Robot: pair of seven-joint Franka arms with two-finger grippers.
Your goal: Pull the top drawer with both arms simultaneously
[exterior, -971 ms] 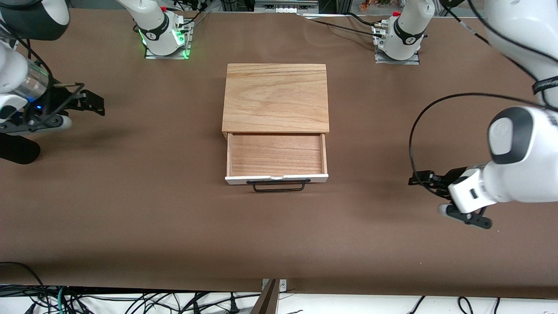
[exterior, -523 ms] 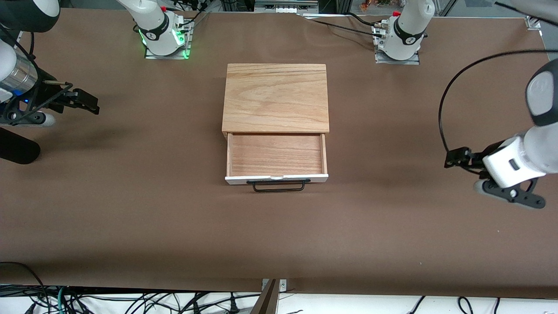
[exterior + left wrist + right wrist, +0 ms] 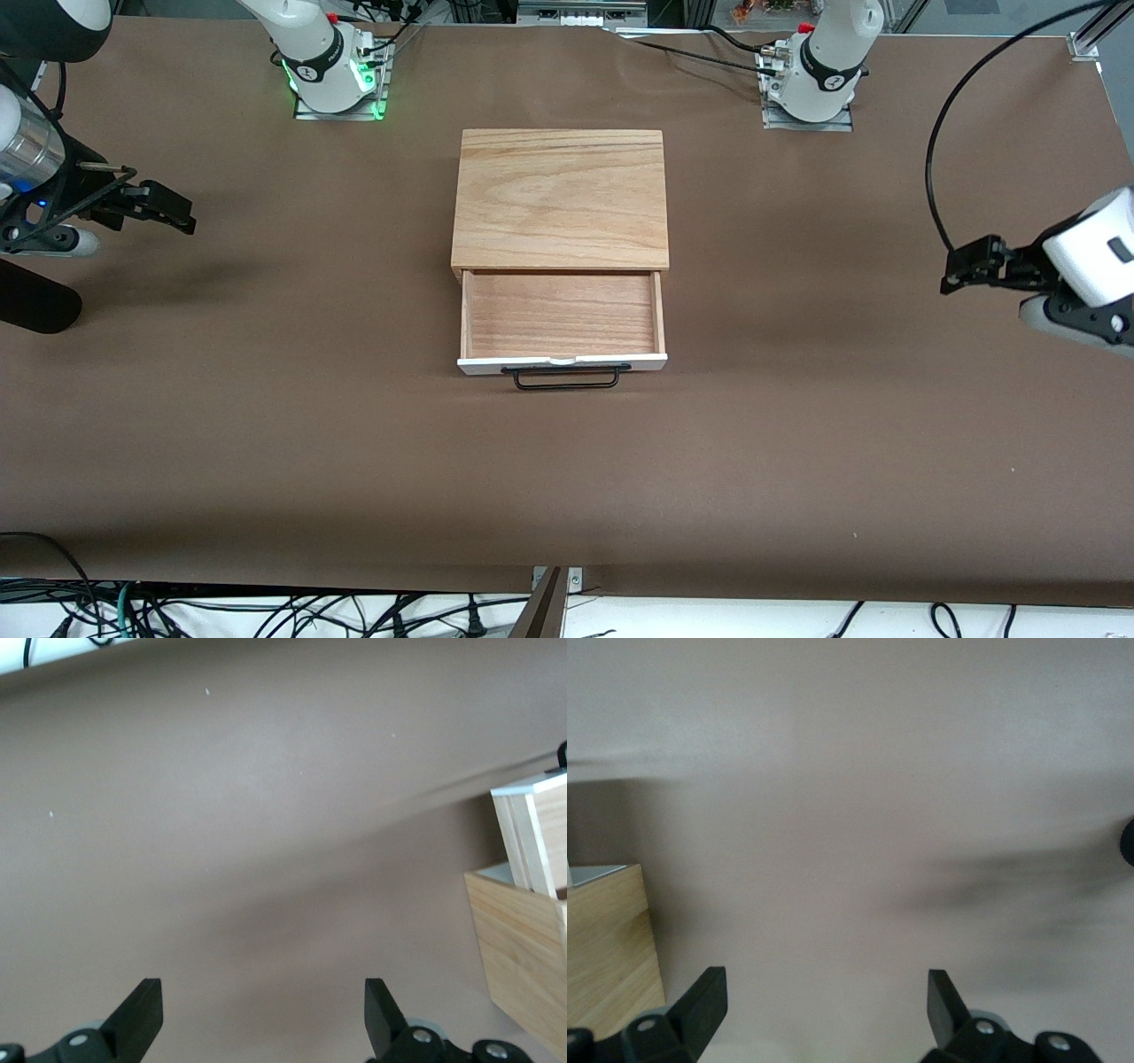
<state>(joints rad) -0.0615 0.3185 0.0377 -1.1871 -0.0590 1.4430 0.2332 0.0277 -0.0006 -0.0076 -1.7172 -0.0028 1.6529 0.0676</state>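
Top drawer point(image 3: 562, 316) open (both pincers apart)

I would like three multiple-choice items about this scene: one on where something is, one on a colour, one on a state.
1. Where is the left tool?
A. On the drawer handle
B. Over bare table toward the left arm's end
C. Inside the drawer

2. What colour is the top drawer's wire handle?
A. Black
B. Red
C. White

3. In what state is the top drawer?
A. Shut
B. Pulled out, nothing in it
C. Pulled out, full of objects

Key: 1 B, the left tool is up over brown table, apart from the wooden box. 2 A, the loop shows black against the white front panel. 3 B, the bare wood floor of the drawer shows. The right tool is also open, over the right arm's end.
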